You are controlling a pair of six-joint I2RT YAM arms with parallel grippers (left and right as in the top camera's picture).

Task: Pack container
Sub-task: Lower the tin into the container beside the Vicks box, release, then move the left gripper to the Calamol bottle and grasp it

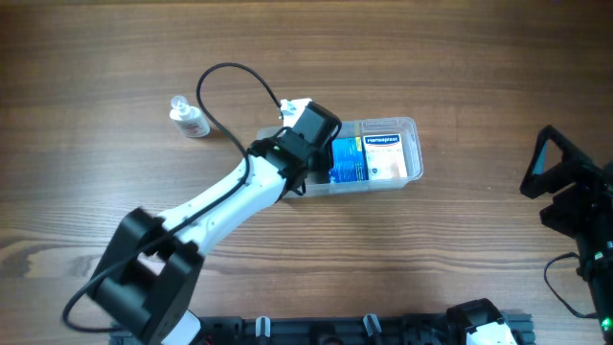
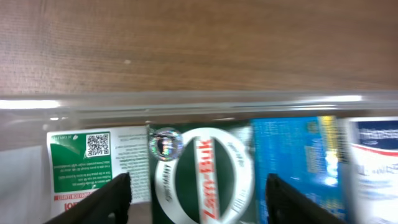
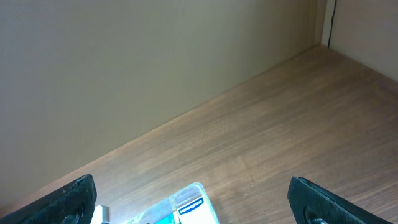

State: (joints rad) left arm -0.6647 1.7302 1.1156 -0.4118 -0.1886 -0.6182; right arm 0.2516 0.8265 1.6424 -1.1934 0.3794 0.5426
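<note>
The clear plastic container (image 1: 412,125) lies at the table's middle. It holds a white box (image 1: 385,158), a blue box (image 1: 347,161) and, in the left wrist view, a dark green box (image 2: 199,180) beside a green-and-white box (image 2: 87,162). My left gripper (image 2: 199,199) hangs over the container's left half (image 1: 321,153). It is open, one finger on each side of the dark green box with a small gap at both. The container's far rim (image 2: 199,99) runs across that view. My right gripper (image 3: 193,186) stands wide open and empty at the table's right edge (image 1: 551,192).
A small white bottle with a clear cap (image 1: 189,117) lies on the wood to the left of the container. The left arm's black cable (image 1: 225,81) loops above the table between them. The right wrist view shows the container's end (image 3: 193,199) far below.
</note>
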